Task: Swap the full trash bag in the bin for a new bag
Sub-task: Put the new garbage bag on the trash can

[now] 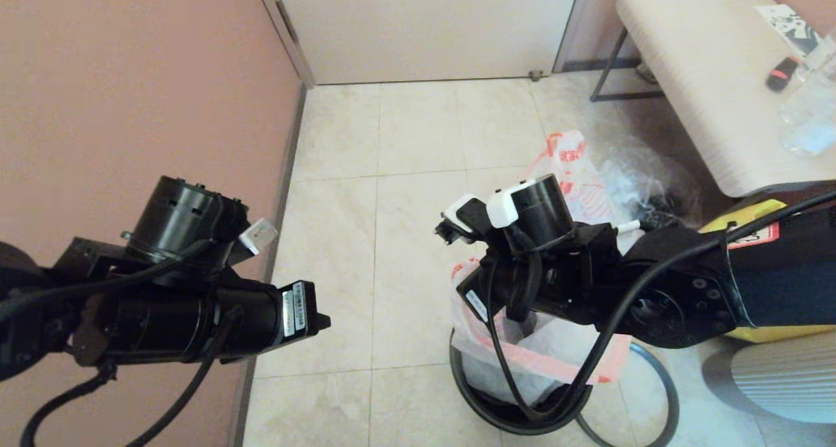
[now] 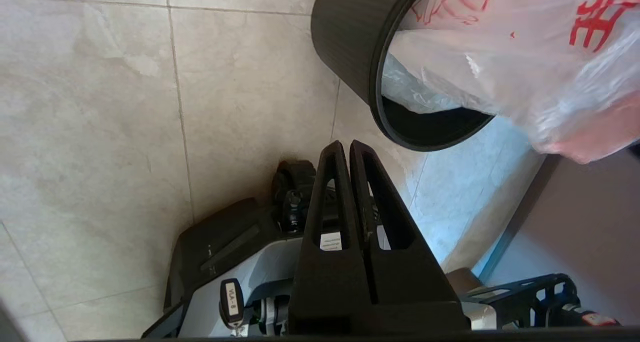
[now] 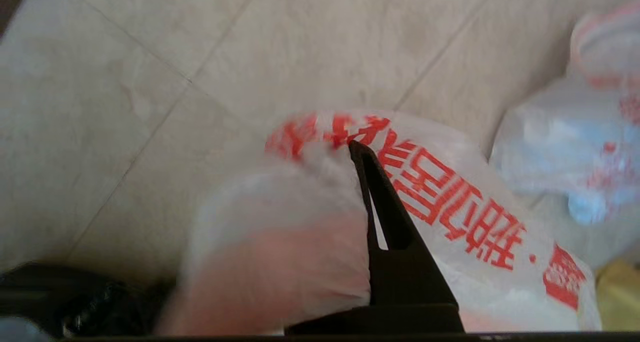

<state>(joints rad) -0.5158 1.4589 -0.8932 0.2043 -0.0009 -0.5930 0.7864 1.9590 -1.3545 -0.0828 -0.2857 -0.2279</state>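
Tiled floor (image 1: pixel 405 146); right gripper (image 3: pixel 357 149) pinching new bag (image 3: pixel 450 192) over bin (image 1: pixel 496 414); left gripper (image 2: pixel 345 147) closed, empty.

head downward, wrists close, sharing bin (image 1: pixel 496 413)

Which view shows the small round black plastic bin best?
The left wrist view: the small round black plastic bin shows its ribbed wall and open mouth. The head view shows only its rim below the right arm; the right wrist view shows nothing recognisable of it.

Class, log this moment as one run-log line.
right gripper: shut on new bag over bin | left gripper: shut, idle | full bag: on floor
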